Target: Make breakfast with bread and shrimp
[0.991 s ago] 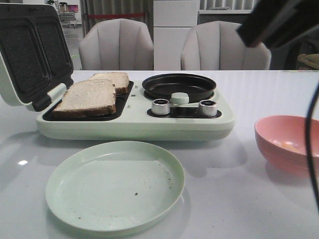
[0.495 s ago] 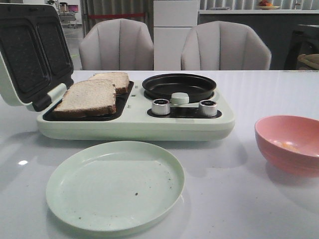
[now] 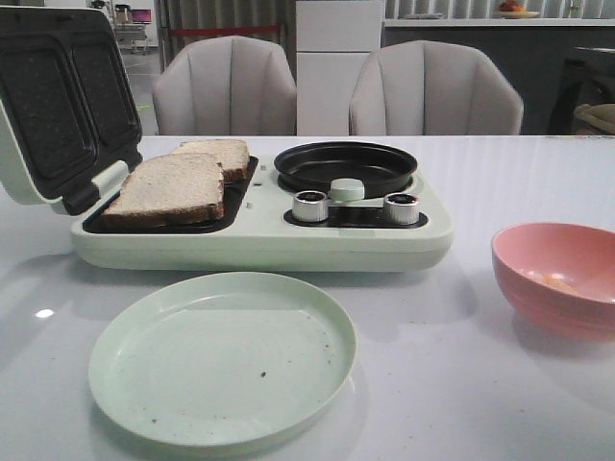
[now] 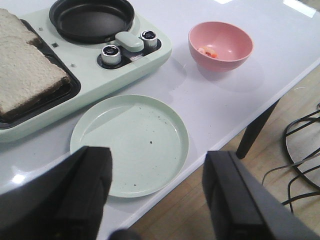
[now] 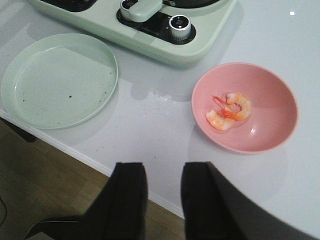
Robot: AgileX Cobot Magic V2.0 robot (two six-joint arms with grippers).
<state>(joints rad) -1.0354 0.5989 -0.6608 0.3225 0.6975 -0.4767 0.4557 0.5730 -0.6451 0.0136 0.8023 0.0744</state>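
Observation:
Two bread slices (image 3: 173, 187) lie side by side on the dark left tray of the pale green breakfast maker (image 3: 259, 245), whose lid stands open. In the left wrist view the bread (image 4: 22, 75) shows at the edge. Orange-and-white shrimp (image 5: 228, 112) rest in the pink bowl (image 5: 270, 135) on the table's right side. My left gripper (image 4: 159, 160) hangs open and empty over the table's front edge, near the plate. The right gripper (image 5: 164, 170) is open and empty above the front edge, short of the bowl. Neither gripper appears in the front view.
An empty pale green plate (image 3: 221, 355) with dark crumbs sits in front of the breakfast maker. A round black pan (image 3: 346, 165) and two silver knobs (image 3: 309, 206) occupy the maker's right half. Two grey chairs (image 3: 226, 86) stand behind the table.
One second ago the right arm and its cable crossed the front view's upper right; both have left that view. Bread, plate and bowl have not moved.

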